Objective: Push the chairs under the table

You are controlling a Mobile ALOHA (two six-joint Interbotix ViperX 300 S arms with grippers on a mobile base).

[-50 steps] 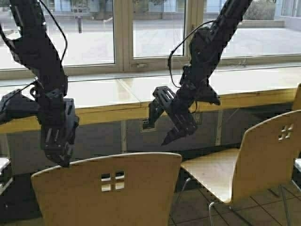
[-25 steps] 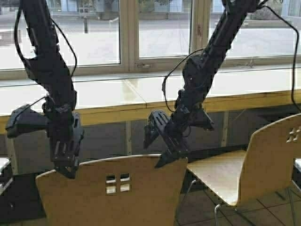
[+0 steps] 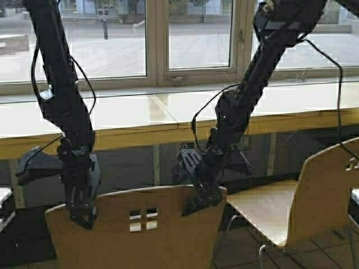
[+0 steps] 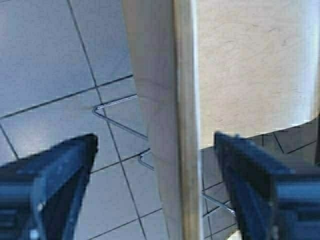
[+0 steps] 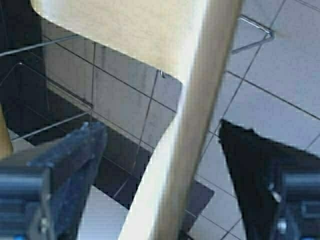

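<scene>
A tan plywood chair [image 3: 140,235] with four small square cutouts stands right in front of me, its curved back facing me. My left gripper [image 3: 83,217] is open and straddles the top edge of that back at its left end; the back's edge [image 4: 182,125] runs between the fingers. My right gripper [image 3: 196,204] is open and straddles the back's right end [image 5: 195,125]. A second such chair [image 3: 314,202] stands to the right, its seat pointing at the long pale wood table [image 3: 157,120] under the windows.
A row of windows [image 3: 190,39] runs behind the table. Dark panels and table legs fill the space under the table top. The floor [image 4: 50,75] is grey tile. A pale edge of another object [image 3: 3,196] shows at far left.
The robot has moved forward and both arms have come down: the grippers went from hovering above the near chair's back to straddling its top edge at both ends.
</scene>
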